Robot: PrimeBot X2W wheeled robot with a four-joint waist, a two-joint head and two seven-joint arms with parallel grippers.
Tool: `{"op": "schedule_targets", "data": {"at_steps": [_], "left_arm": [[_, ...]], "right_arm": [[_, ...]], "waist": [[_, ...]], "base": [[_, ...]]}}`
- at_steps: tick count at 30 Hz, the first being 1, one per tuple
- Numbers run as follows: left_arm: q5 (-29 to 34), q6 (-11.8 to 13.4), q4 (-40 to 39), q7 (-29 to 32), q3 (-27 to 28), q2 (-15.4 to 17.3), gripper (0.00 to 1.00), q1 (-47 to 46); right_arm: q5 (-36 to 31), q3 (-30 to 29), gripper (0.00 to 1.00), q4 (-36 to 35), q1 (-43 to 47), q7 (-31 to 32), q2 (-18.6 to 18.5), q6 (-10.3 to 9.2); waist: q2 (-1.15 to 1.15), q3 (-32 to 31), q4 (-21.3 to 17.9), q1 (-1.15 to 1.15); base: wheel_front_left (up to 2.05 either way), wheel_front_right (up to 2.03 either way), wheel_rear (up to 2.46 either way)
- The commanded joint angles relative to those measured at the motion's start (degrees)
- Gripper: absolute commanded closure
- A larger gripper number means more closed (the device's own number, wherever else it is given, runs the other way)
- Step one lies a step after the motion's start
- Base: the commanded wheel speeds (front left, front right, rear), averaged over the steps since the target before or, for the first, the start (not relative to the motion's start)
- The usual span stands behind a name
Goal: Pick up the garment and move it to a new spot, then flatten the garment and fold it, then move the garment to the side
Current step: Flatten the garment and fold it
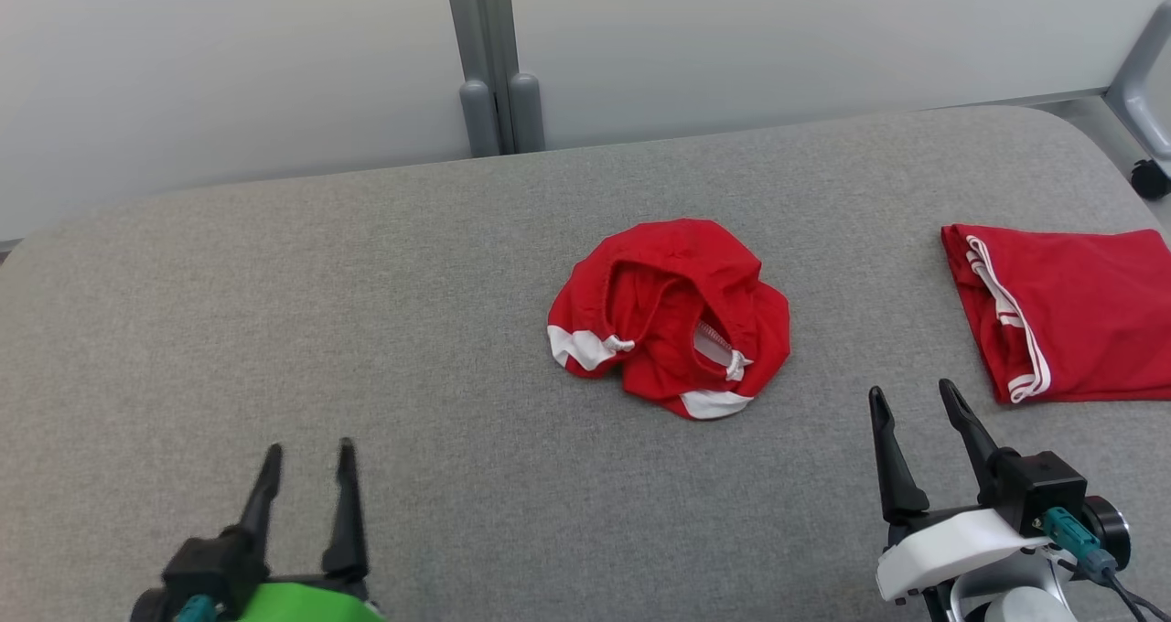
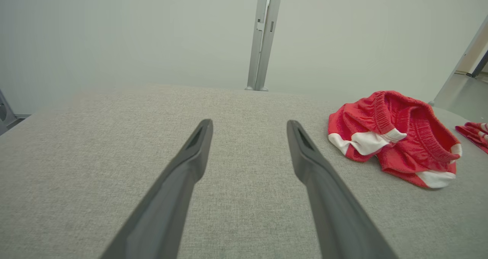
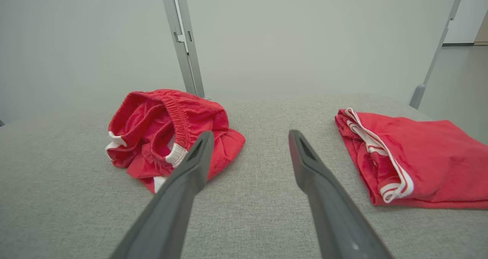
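Observation:
A crumpled red garment with white trim and an elastic waistband lies bunched in the middle of the grey padded table. It also shows at the right of the left wrist view and at the left of the right wrist view. My left gripper stands open at the lower left, well short of the garment, nothing between its fingers. At the lower right my right gripper is open too, empty, a little to the right of and nearer than the garment; its fingers point past it.
A second red garment with white stripes lies folded flat at the table's right edge. A grey post stands behind the table against a pale wall. Another grey frame leg rises at the far right.

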Motion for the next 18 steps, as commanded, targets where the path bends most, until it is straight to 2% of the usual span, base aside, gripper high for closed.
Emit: {"op": "schedule_targets", "data": {"at_steps": [1, 5, 6, 10, 14, 18], "left_arm": [[-0.1, -0.1, 0.9, -0.2, -2.5, 0.0, 0.00, -2.3], [-2.1, -0.1, 5.9, -0.2, -10.3, 0.0, 0.00, -6.8], [-3.2, -0.1, 8.9, 0.6, -15.7, 0.1, 0.00, -10.5], [-6.8, -0.1, 12.9, 3.8, -24.7, 0.3, 0.00, -17.6], [-10.0, -0.1, 16.4, 6.2, -29.5, 0.3, 0.00, -23.4], [-11.5, -0.1, 20.2, 7.9, -31.9, 0.2, 0.00, -27.2]], "right_arm": [[-0.3, -0.1, 0.00, -0.1, 0.3, -0.1, -0.2, -0.11], [-0.6, 0.4, 0.00, -0.3, -0.3, -0.1, -0.2, -0.11], [-0.6, 0.6, 0.00, -0.4, -0.5, -0.1, -0.2, -0.11], [-0.3, 1.3, 0.00, -0.6, -1.2, -0.1, -0.2, -0.11], [0.4, 1.8, 0.00, -0.7, -1.7, -0.1, -0.1, -0.11], [1.0, 1.8, 0.00, -1.1, -2.5, -0.1, -0.1, -0.11]], "waist": [[0.00, 0.2, -0.2, 0.00], [0.00, 0.7, -1.8, 0.00], [0.00, 1.0, -3.0, 0.00], [0.00, 2.3, -6.6, 0.00], [0.00, 3.8, -10.9, 0.00], [0.00, 5.5, -15.3, 0.00]], "base": [[0.00, 0.00, 0.00], [0.00, 0.00, 0.00], [0.00, 0.00, 0.00], [0.00, 0.00, 0.00], [0.00, 0.00, 0.00], [0.00, 0.00, 0.00]]}}
